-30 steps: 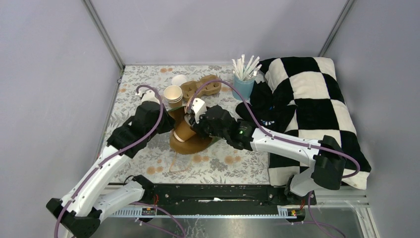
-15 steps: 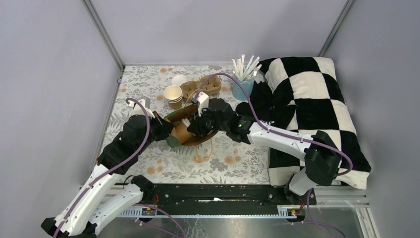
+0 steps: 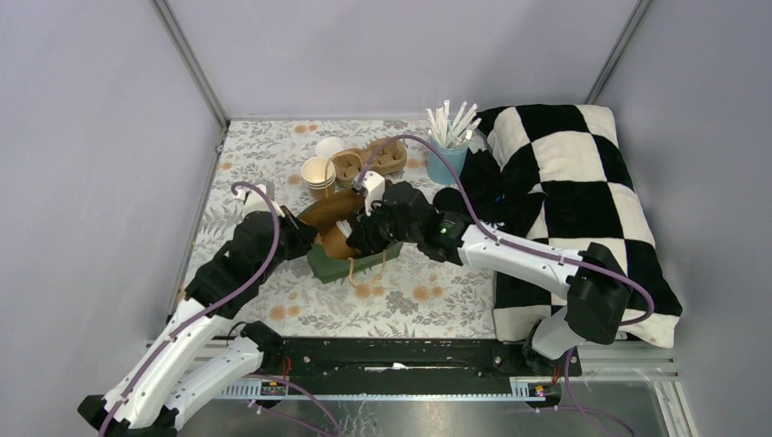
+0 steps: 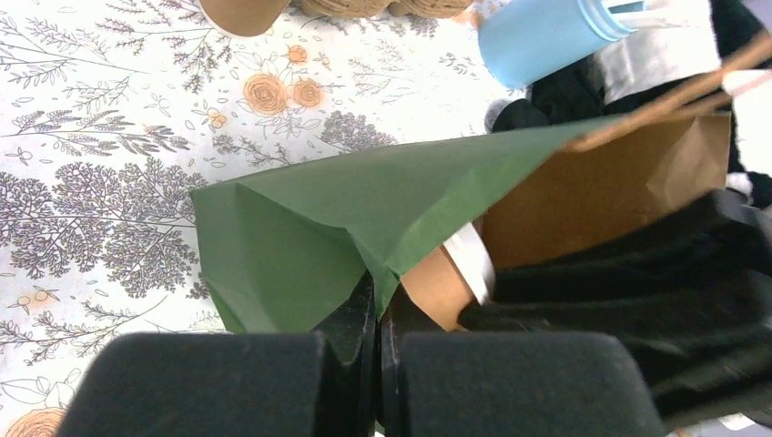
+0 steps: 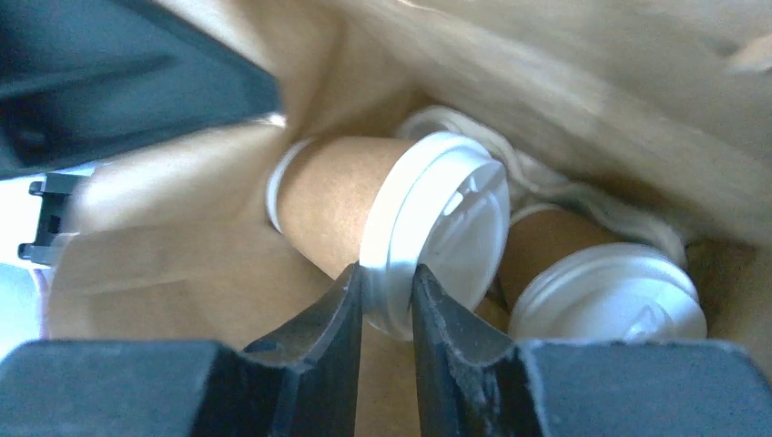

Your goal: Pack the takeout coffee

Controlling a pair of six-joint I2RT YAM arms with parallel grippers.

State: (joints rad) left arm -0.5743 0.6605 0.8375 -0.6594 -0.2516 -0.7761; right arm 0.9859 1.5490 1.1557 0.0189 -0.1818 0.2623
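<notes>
Since a moment ago the bag (image 3: 337, 264) has dropped lower. It is now more upright, and its green outside shows along the near edge. Its string handle (image 3: 351, 273) has pulled in closer to the bag. Both arms have stayed about where they were.

The left gripper (image 4: 376, 314) is pinched tight on the green edge of the bag's mouth. The right gripper (image 5: 387, 282) reaches into the bag. Its fingers are close together and nip the lid rim of the first cup (image 5: 332, 196). That cup lies on its side inside the bag with its white lid on. The second cup (image 5: 546, 244) is just beside it in the bag, and its lid is on too.

Behind the bag stand a stack of empty cups (image 3: 318, 173), the carrier (image 3: 369, 159) and the blue cup (image 3: 446, 157) of straws.
</notes>
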